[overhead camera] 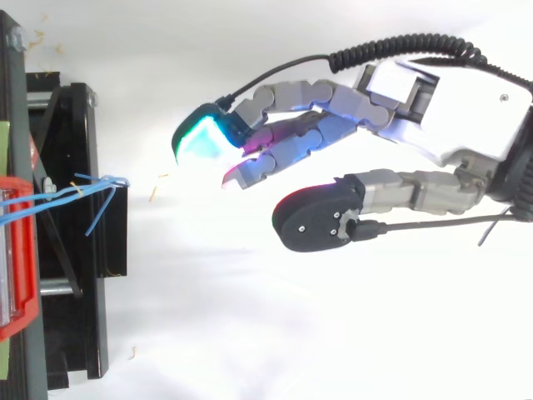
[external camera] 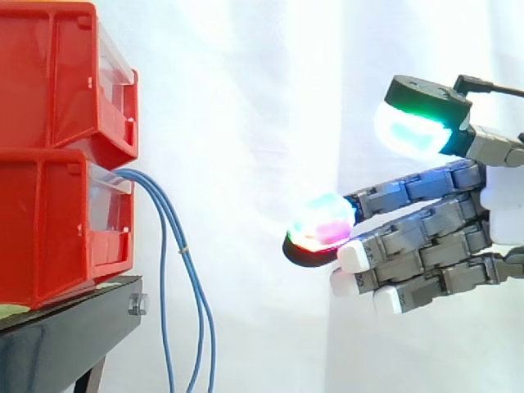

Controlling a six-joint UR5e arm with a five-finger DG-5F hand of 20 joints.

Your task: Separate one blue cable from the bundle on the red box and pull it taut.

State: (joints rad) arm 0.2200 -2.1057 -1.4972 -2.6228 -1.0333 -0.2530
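Note:
Several thin blue cables point(external camera: 176, 270) come out of the lower red bin point(external camera: 57, 237) and hang down in a loose bundle past the black stand point(external camera: 65, 336). From above, the blue cables point(overhead camera: 79, 196) cross the red bin edge point(overhead camera: 21, 275) and fan out over the stand. My hand point(external camera: 434, 246) is well to the right of the bundle, apart from it, with its fingers stretched toward the cables and the thumb point(external camera: 426, 123) raised above them. In the top view the hand point(overhead camera: 433, 117) holds nothing between fingers and thumb.
A second red bin point(external camera: 65, 82) is stacked on the lower one. The black stand point(overhead camera: 75, 250) fills the left side of the top view. A white curtain lies behind everything, with open space between the hand and the bins.

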